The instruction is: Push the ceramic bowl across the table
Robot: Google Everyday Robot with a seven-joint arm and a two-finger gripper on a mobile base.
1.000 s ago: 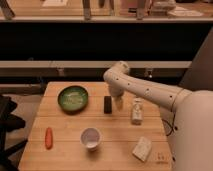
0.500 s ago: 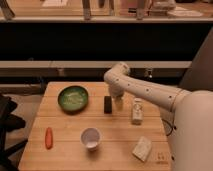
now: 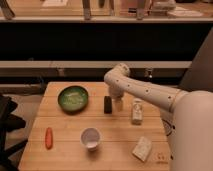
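Ceramic bowl near the far left corner, push not yet begun

The ceramic bowl (image 3: 73, 98), glossy green with a paler speckled inside and dark rim, sits upright by the far left corner of the table (image 3: 120, 131). The gripper (image 3: 114, 103) hangs low mid-way along the far edge, just right of the bowl and apart from it; open or closed, I cannot tell. Judged an approach: next it must meet the bowl's side and sweep it, avoiding the white cup (image 3: 90, 138)
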